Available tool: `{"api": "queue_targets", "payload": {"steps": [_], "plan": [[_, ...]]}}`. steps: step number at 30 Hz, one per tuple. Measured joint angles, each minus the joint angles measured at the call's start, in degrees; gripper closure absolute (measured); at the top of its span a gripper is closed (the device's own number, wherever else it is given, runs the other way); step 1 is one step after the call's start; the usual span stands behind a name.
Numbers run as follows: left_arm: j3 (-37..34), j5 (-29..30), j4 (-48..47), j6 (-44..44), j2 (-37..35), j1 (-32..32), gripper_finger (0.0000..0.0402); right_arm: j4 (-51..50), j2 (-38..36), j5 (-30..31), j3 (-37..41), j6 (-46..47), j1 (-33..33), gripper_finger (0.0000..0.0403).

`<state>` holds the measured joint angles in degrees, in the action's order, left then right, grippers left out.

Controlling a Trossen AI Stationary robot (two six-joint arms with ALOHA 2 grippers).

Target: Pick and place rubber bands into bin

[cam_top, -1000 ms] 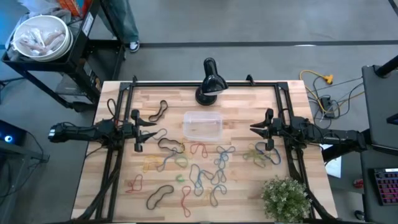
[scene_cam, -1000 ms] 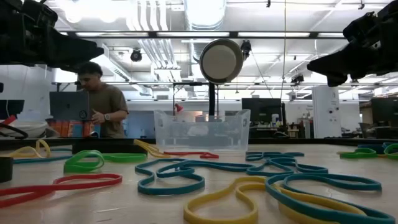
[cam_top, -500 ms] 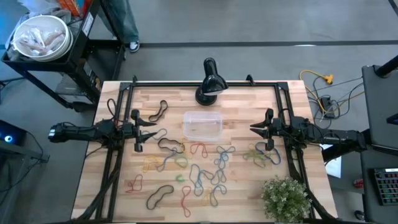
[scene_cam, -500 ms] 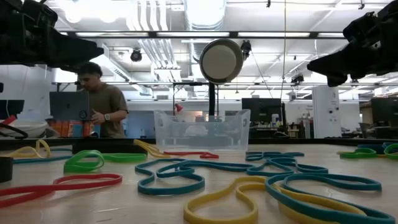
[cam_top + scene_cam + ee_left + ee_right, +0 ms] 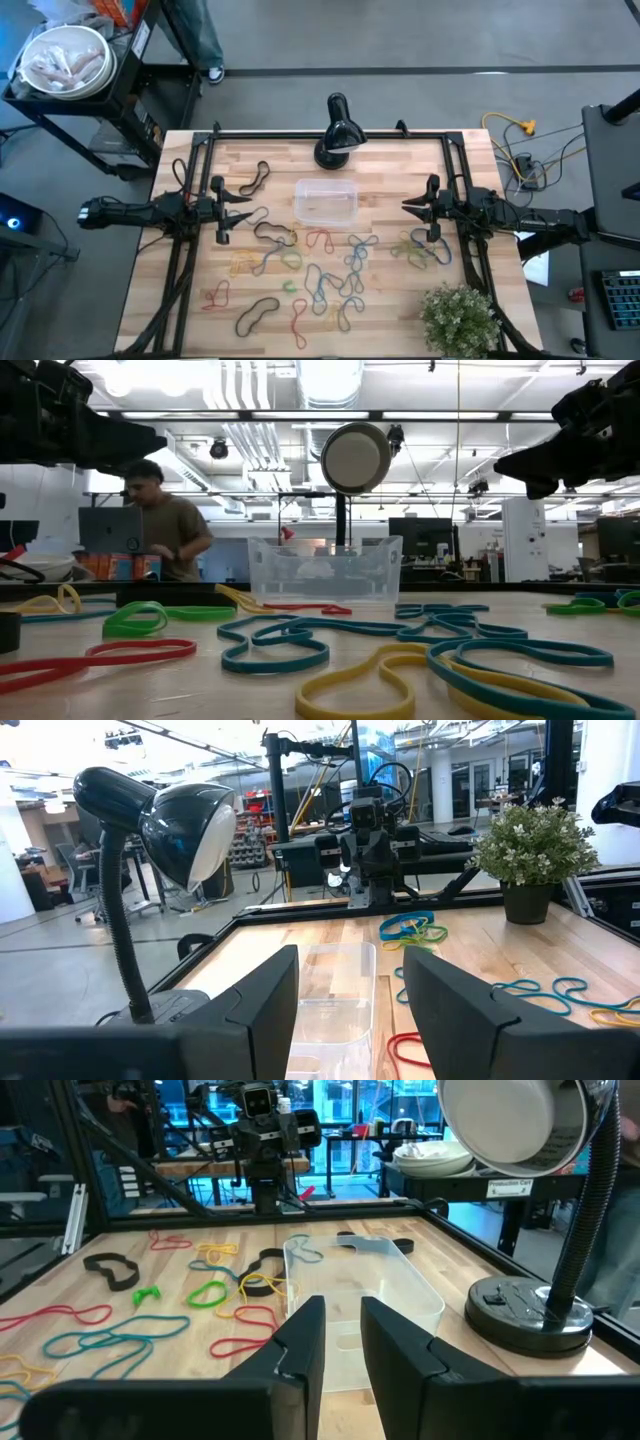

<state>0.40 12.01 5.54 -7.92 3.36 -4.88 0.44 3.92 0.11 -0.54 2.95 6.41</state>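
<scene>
In the high view the left gripper (image 5: 243, 212) is seen at centre-left with fingers partly open and nothing held, a black rubber band (image 5: 272, 232) lying just to its lower right; the bin (image 5: 325, 201) sits at frame centre between both arms, long axis left-right. The rubber bands (image 5: 320, 275) are scattered mostly below the bin. At centre-right the right gripper (image 5: 411, 211) is parted only narrowly, empty, with a green-blue cluster (image 5: 420, 250) just below it, so each arm is judged nearest to its own side's bands.

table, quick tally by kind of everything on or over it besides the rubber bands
clear bin: 1
desk lamp: 1
potted plant: 1
grippers: 2 (left gripper, right gripper)
total: 5
</scene>
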Motion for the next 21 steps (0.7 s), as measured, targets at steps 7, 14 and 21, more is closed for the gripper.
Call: {"api": "queue_targets", "payload": {"steps": [7, 14, 21], "plan": [[0.0, 0.0, -0.02, 0.0, 0.0, 0.0, 0.0234, 0.63, 0.01, 0.01, 0.0, -2.95, 0.01, 0.0339], [0.0, -0.01, -0.02, 0.0, 0.0, 0.01, 0.0234, 2.73, -0.01, 0.01, -0.02, -5.51, 0.0, 0.0339], [0.0, 0.0, -0.02, 0.02, 0.0, 0.02, 0.0234, 2.73, -0.01, 0.01, 0.0, 7.08, 0.01, 0.0339]]}}
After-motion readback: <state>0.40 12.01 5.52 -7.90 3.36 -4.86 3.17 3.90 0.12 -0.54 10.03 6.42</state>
